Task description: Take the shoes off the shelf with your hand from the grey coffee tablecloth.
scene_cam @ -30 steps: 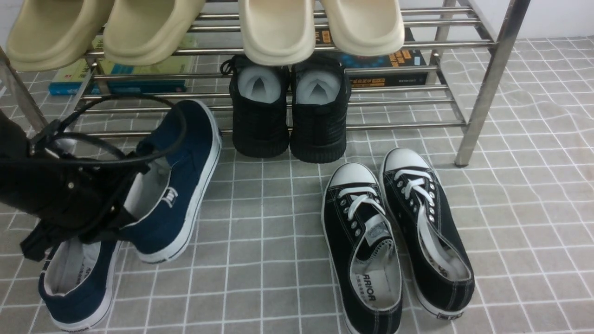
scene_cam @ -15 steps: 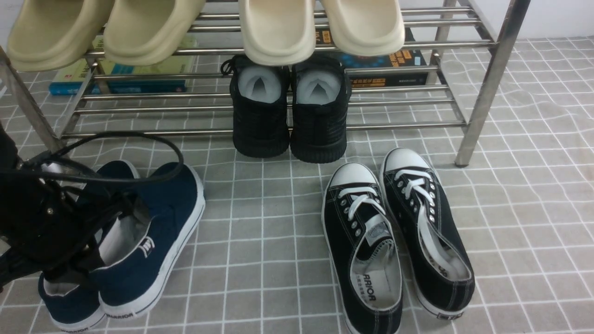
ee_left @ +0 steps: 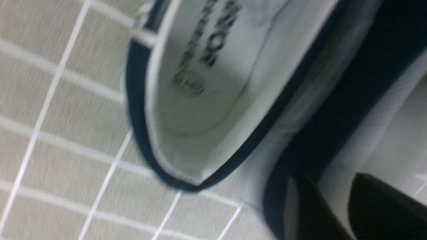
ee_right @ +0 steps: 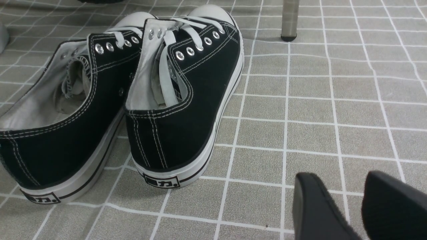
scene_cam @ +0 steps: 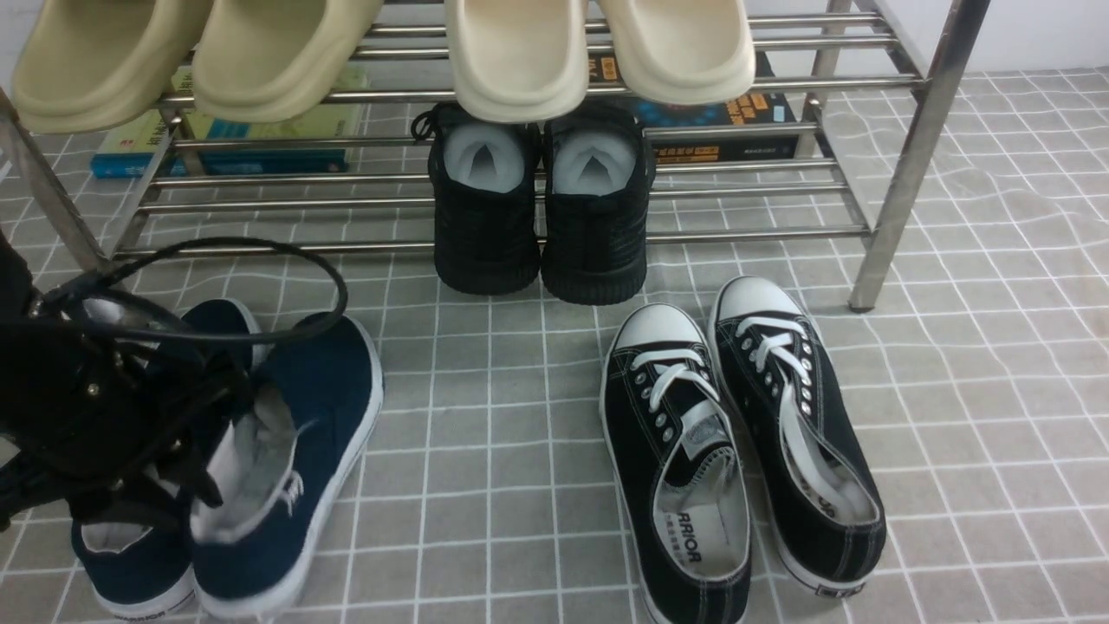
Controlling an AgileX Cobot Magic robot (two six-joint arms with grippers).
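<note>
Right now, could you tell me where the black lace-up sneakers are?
In the front view, the lace-up sneakers lie on the tablecloth, right of centre, just before the right leg of the shelf.

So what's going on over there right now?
The left tool straddles the side wall of one navy blue canvas slip-on, which sits tilted on the grey grid-printed tablecloth beside its mate, both off the steel-bar shoe rack. Whether it grips is unclear. The right tool hangs open near the black lace-up sneakers.

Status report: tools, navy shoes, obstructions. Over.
Left tool at navy shoes, grip unclear; right tool open, empty. Both shoes off shelf, on cloth. Black lace-ups well aside.
</note>
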